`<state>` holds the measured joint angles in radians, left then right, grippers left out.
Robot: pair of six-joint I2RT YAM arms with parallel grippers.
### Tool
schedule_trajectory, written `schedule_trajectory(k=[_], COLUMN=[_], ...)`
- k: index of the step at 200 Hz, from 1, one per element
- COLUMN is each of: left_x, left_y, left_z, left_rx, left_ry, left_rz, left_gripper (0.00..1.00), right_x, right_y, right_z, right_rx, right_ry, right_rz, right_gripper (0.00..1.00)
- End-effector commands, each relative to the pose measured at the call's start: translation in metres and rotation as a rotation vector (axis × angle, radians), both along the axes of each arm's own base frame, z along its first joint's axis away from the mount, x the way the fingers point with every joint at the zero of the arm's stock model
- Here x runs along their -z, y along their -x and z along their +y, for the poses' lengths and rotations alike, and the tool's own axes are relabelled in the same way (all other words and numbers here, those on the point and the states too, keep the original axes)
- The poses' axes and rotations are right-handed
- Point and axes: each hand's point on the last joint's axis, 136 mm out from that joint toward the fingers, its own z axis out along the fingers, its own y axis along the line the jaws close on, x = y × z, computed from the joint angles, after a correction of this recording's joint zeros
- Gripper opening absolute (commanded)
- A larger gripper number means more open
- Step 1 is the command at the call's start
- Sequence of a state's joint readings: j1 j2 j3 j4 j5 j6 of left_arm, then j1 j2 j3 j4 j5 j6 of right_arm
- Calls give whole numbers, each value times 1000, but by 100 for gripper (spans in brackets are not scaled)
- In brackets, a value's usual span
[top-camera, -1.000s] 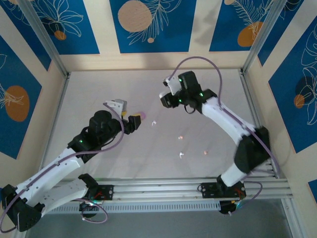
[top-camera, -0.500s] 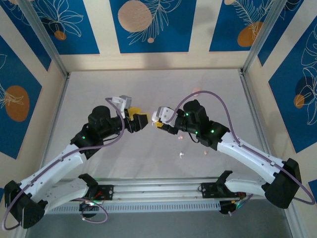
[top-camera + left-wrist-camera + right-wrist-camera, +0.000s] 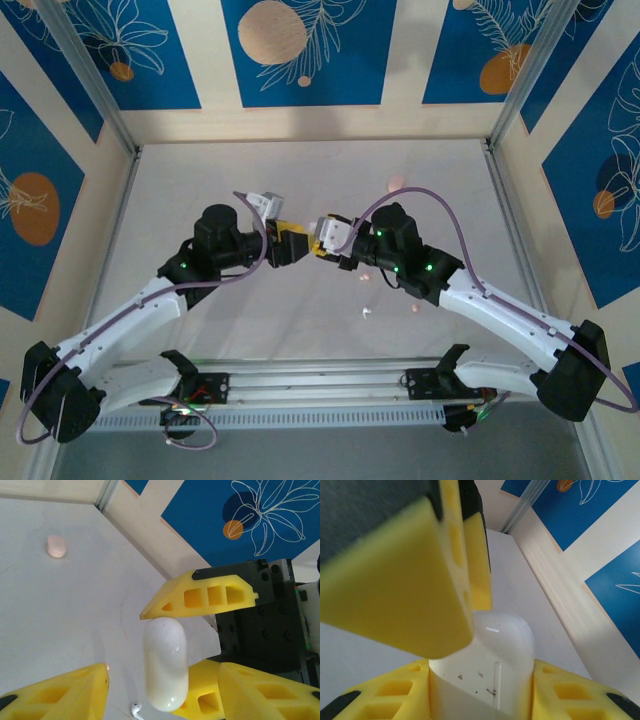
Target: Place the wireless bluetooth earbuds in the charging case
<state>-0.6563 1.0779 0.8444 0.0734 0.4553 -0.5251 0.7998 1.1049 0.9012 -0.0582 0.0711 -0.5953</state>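
Near edge, right of centre: a white earbud (image 3: 366, 313) and a peach earbud (image 3: 412, 307) lie loose on the surface (image 3: 200, 180), close together but not touching. None of the buds you can see is in a case yet.

Mid-surface: the two claws meet nose to nose. The right claw (image 3: 322, 246) pinches the white charging case (image 3: 165, 665) and holds it up off the surface, with yellow fingers on opposite sides of the shell. The left claw (image 3: 292, 243) is spread, one finger on each side of the case. There is a clear gap on one side. On the other side you cannot tell whether it touches. A second white earbud (image 3: 136, 711) lies on the surface right under the case.

Handling, as a judgement: the case is a glossy, hard, rounded pebble, likely light and slick. It will squirt out of a hard pinch on its curved ends, so grip across the flatter sides at mid-body and leave the lid seam free. The seam itself is not visible here. The buds are tiny, very light and smooth, so they will roll or flick away. Take them with the fingertips only, squeeze gently and come straight down.

Far side: a pink case (image 3: 56, 546) sits alone toward the far edge, well apart from both claws.
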Motion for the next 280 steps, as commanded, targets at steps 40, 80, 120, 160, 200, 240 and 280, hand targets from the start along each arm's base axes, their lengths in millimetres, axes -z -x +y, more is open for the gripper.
schedule_trajectory(k=[40, 80, 120, 160, 200, 240, 280], left_x=[-11, -5, -2, -10, -27, -27, -26], left_y=[-1, -3, -2, -4, 3, 5, 6], left_z=[-11, -17, -21, -17, -19, -22, -23], left_rx=[46, 59, 83, 54, 95, 116, 129], left_ry=[28, 21, 11, 32, 93, 101, 102], left_rz=[-10, 11, 23, -13, -52, -45, -36], left_gripper=[46, 41, 29, 20, 18, 18, 25], right_x=[-15, -17, -18, -11, -5, -15, -18], right_y=[7, 7, 6, 3, 4, 5, 8], right_z=[8, 11, 13, 3, -7, -8, -8], right_rx=[-43, -48, -45, -7, -16, -31, -40], right_ry=[-38, -43, -44, -38, -61, -99, -109], right_rz=[-46, -59, -77, -71, -79, -95, -89], right_gripper=[36, 36, 39, 50, 56, 45, 34])
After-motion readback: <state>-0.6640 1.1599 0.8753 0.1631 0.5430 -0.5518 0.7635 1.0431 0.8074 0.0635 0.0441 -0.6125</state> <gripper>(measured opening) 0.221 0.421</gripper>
